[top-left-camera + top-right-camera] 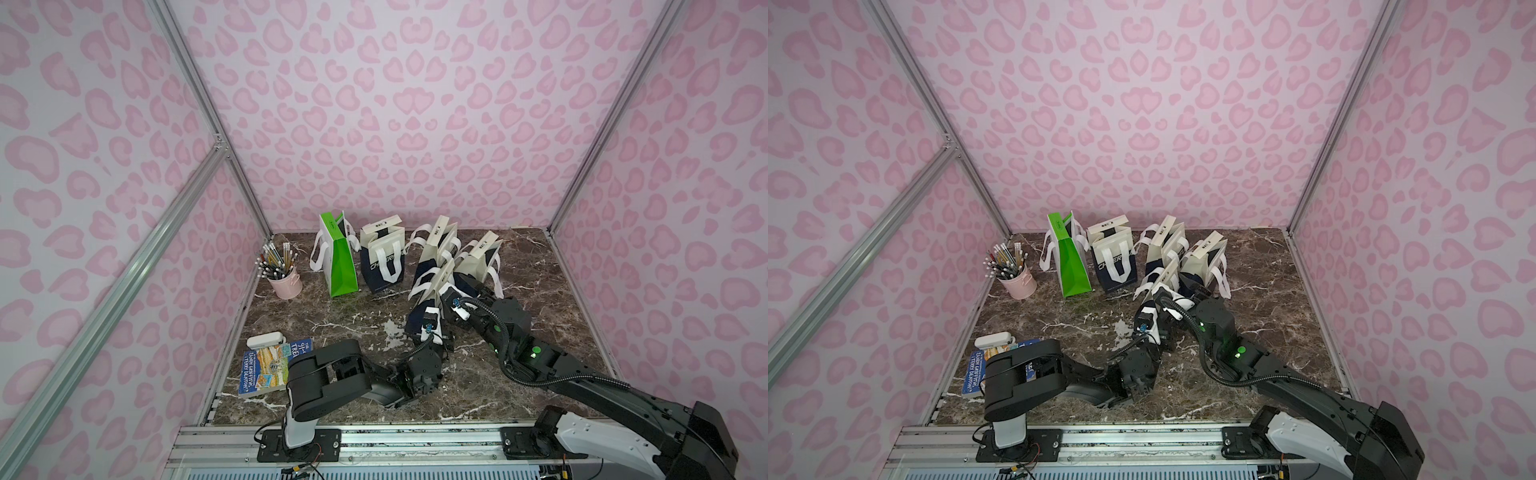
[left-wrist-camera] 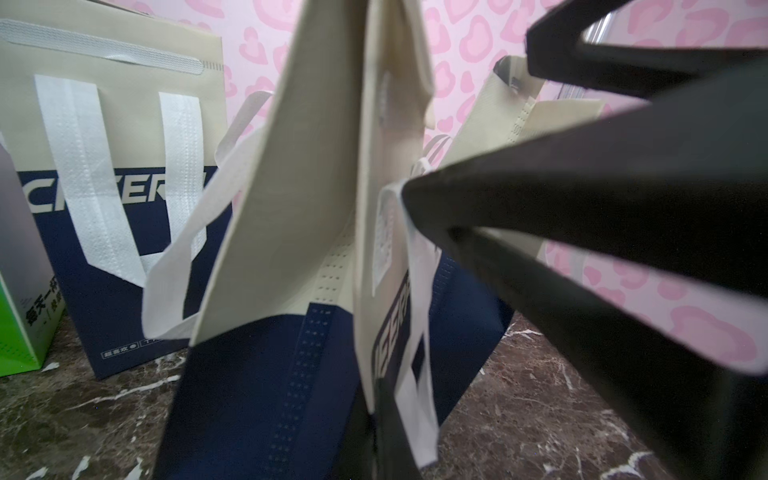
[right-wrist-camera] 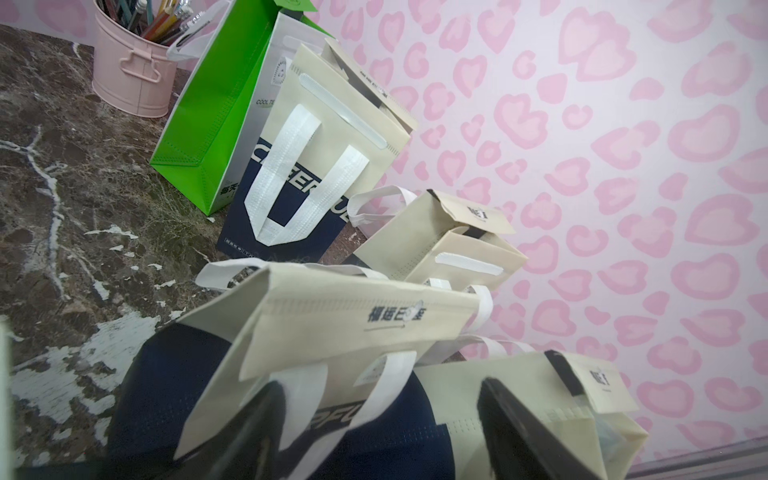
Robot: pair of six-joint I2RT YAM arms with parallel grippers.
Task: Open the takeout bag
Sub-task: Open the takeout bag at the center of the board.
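Left gripper clamped on the navy lower part of the takeout bag, right gripper spread wide, its fingers either side of the white handle

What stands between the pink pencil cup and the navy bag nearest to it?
The green bag stands there, between the cup and that navy bag; both top views show it.

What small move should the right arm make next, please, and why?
Probably reach the right gripper to the nearest bag's folded flap and close: its jaws stand open short of it, while the left gripper apparently pinches the bag's side.
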